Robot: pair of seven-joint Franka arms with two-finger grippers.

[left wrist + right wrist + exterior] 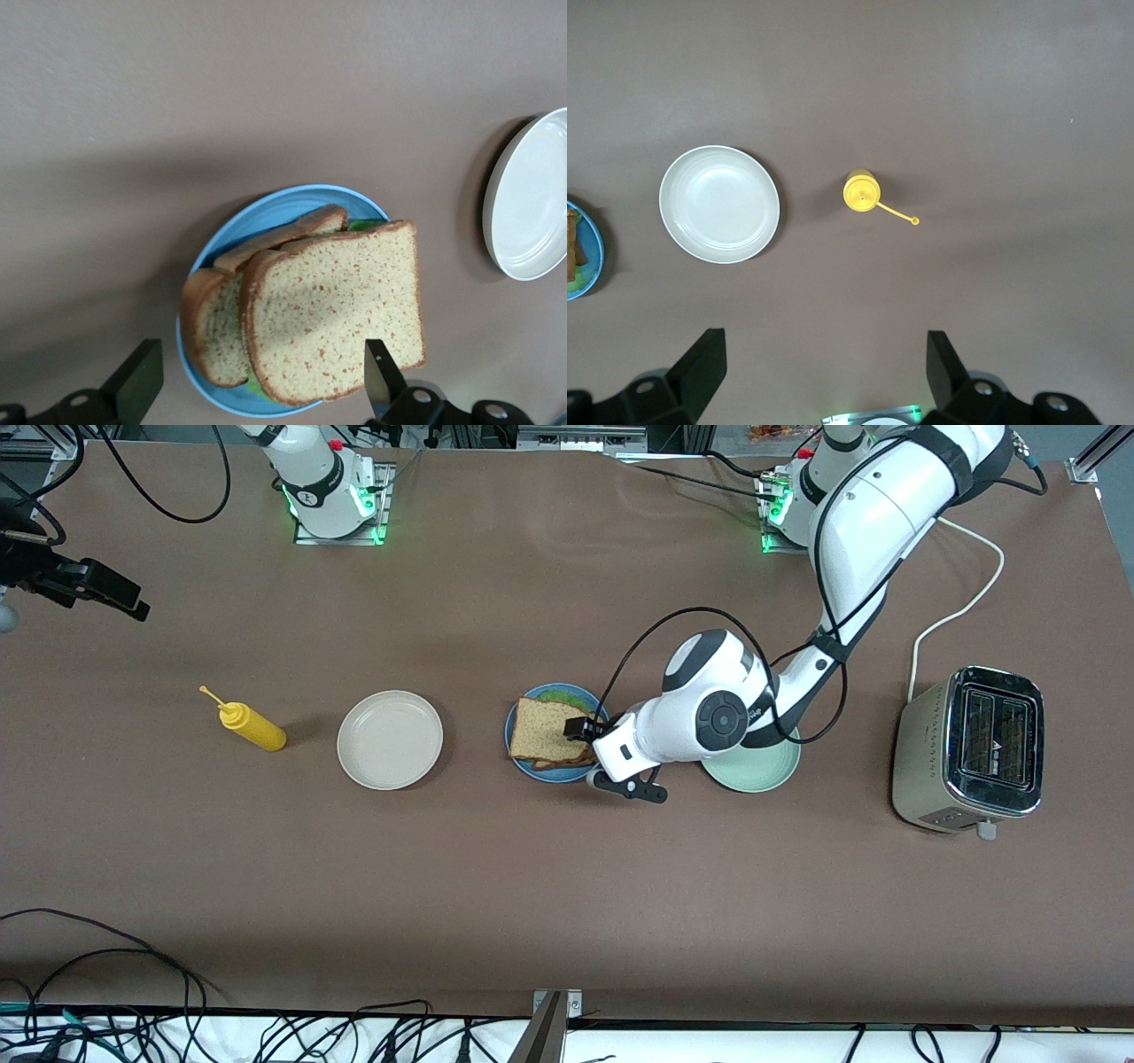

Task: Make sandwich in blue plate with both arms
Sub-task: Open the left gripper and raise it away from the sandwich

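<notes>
Two white robot arms stand at a brown counter [532, 886], seen from a high camera facing them. At the middle of the counter sits the blue plate [527, 769], and on it lies the sandwich [549, 731]: three slices of bread with darker crust, the top slice shifted off the lower ones so all show, with green lettuce peeking out at the edge farther from the camera.

Reaching in from its base, the left arm bends low so that the left gripper [580, 731] hangs just over the edge of the sandwich toward the left arm's end of the counter. In the left wrist view its two black fingers [383, 376] are spread wide apart, one on each side of the sandwich [332, 310], and they pinch nothing; the blue plate [266, 212] shows around the bread.

Partly hidden under the left arm is a pale green plate [753, 771], just beside the blue plate. Farther toward that end stands a silver toaster [970, 748] with a white cord.

Toward the right arm's end are a beige-white plate [390, 740] and then a yellow squeeze bottle [252, 726] standing upright.

Waiting high up, the right gripper [824, 372] has its fingers spread and empty, over the bare counter near the squeeze bottle [859, 190] and the beige-white plate [719, 204].
</notes>
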